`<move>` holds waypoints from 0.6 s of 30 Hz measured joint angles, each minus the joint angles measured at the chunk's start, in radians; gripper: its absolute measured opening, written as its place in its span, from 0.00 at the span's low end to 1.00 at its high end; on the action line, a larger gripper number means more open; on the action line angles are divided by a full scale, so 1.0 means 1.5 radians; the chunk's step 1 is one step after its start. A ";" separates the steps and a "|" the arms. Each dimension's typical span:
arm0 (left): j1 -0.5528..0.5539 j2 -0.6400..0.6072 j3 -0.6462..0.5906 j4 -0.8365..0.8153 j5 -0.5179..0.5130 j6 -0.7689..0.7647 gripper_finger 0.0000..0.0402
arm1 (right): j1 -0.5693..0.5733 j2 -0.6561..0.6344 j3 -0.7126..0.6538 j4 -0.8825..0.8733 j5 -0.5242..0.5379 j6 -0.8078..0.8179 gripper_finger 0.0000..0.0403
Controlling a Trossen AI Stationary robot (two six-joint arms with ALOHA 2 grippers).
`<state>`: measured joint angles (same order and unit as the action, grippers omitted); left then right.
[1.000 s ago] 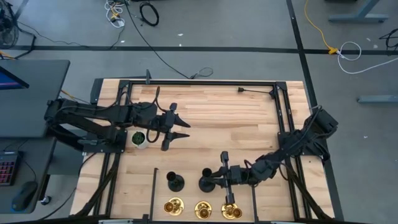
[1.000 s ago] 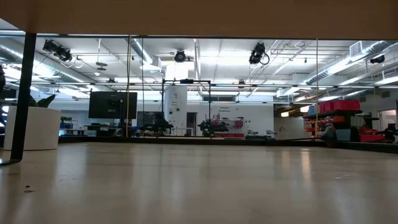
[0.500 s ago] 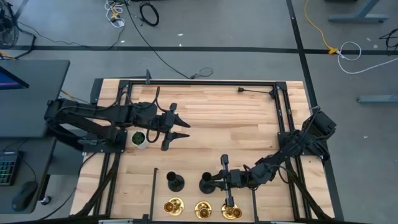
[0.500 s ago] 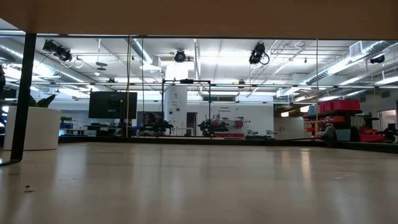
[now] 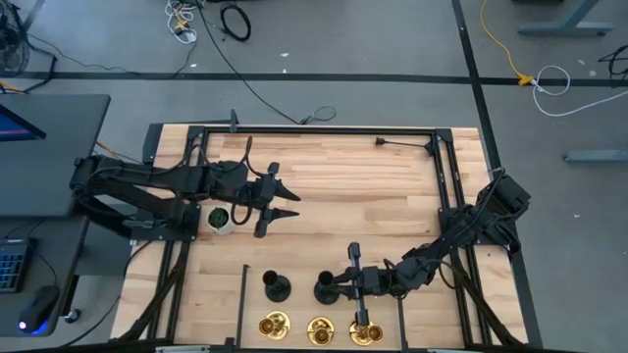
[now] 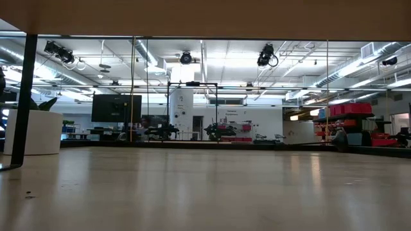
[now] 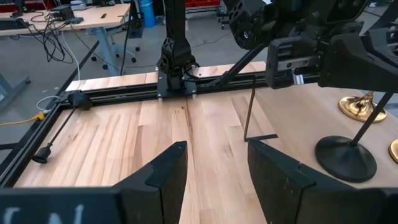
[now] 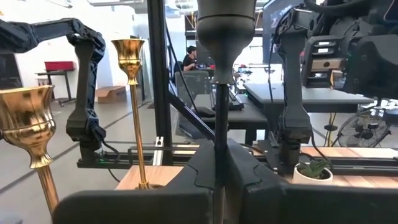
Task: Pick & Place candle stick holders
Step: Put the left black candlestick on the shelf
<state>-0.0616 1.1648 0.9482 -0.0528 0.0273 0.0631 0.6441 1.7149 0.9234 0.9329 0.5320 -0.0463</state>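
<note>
Two matte black candle stick holders show near the table's near edge: one stands free [image 5: 277,287], and my right gripper [image 5: 340,286] is shut on the other [image 5: 325,289]. Three brass-gold holders [image 5: 274,326], [image 5: 321,330], [image 5: 365,333] stand on their bases in a row along the near edge. In the right wrist view the held holder's cup [image 8: 225,25] rises above the fingers, with two gold holders [image 8: 132,56], [image 8: 25,118] beside it. My left gripper [image 5: 291,203] is open and empty over the left middle of the table. My right gripper pinches the black holder's thin stem [image 8: 219,118] between its two fingers, below the cup. The fingers come level from the table's right side and lie across the stem. The holder stands upright, and its round base [image 7: 346,158] appears to sit on the table.
A small white pot with a green plant [image 5: 219,219] stands just behind my left gripper. A black metal frame [image 5: 314,130] runs around the table edges, with thin rods [image 5: 242,294] near the holders. Bare wood lies in the table's middle and far half.
My right gripper has shifted a little toward the table's near edge with the black holder, then kept still. The other holders stay where they were.
</note>
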 joint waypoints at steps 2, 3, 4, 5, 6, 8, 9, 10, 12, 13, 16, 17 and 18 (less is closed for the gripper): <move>0.000 0.000 0.000 0.000 0.000 0.000 0.42 | 0.000 0.000 0.000 0.000 0.000 -0.008 0.01; 0.000 0.000 0.000 0.000 0.000 0.000 0.42 | 0.001 0.000 0.000 0.000 -0.001 -0.009 0.02; 0.000 0.000 0.000 0.000 0.000 0.000 0.42 | 0.001 0.000 0.000 0.000 -0.004 -0.009 0.02; 0.000 0.000 0.000 0.000 0.000 0.000 0.42 | 0.001 0.000 0.000 0.000 -0.010 -0.010 0.03; 0.000 0.000 0.000 0.000 0.000 0.000 0.42 | 0.001 0.000 0.000 -0.001 -0.015 -0.010 0.04; 0.000 0.000 0.000 0.000 0.000 0.000 0.42 | 0.001 0.000 0.000 -0.001 -0.023 -0.010 0.06; 0.000 0.000 0.000 0.000 0.000 0.000 0.42 | 0.001 0.000 0.000 -0.001 -0.023 -0.012 0.08; 0.000 0.000 0.000 0.000 0.000 0.000 0.42 | 0.001 0.000 0.000 -0.001 -0.023 -0.015 0.09; 0.000 0.000 0.000 0.000 0.000 0.000 0.42 | 0.001 0.000 0.000 0.000 -0.023 -0.017 0.11; 0.000 0.000 0.000 0.000 0.000 0.000 0.42 | 0.001 0.000 0.000 0.000 -0.020 -0.020 0.12; 0.000 0.000 0.000 0.000 0.000 0.000 0.42 | 0.001 0.000 0.000 0.000 -0.011 -0.028 0.15; 0.000 0.000 0.000 0.000 0.000 0.000 0.42 | 0.001 0.000 0.000 0.001 -0.011 -0.029 0.16; 0.000 0.000 0.000 0.000 0.000 0.000 0.42 | 0.001 0.000 0.000 0.001 -0.011 -0.029 0.17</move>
<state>-0.0616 1.1648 0.9482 -0.0532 0.0276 0.0635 0.6460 1.7149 0.9234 0.9344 0.5156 -0.0901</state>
